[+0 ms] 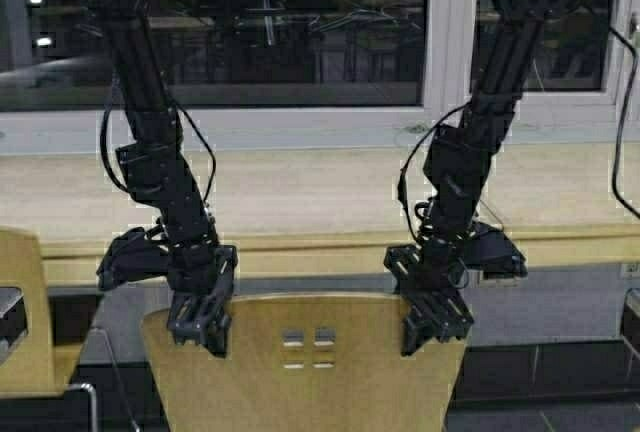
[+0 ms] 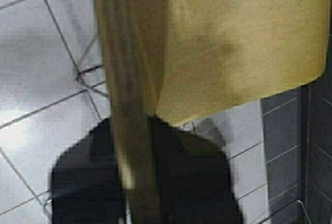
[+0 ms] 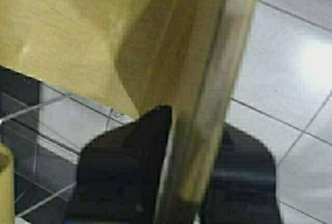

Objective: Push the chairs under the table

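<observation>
left gripper (image 1: 203, 320) clamps chair (image 1: 310, 367) backrest's top edge | right gripper (image 1: 433, 320) likewise, for an even shove | table (image 1: 300, 202) just beyond

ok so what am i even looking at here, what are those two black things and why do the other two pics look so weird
The two black things are robot arms on a wheeled base. The wide picture comes from a camera on the robot's frame, above and behind the arms, looking forward and down. The left gripper and the right gripper each sit over the top edge of a mustard-yellow chair, one at each upper corner of its backrest.

The two odd pictures come from cameras on the wrists, so they look straight down. In each, the backrest edge runs between that gripper's dark fingers, with the seat and the tiled floor below.

Ahead of the chair is a long beige table under a window. A second chair shows at the left edge.
</observation>
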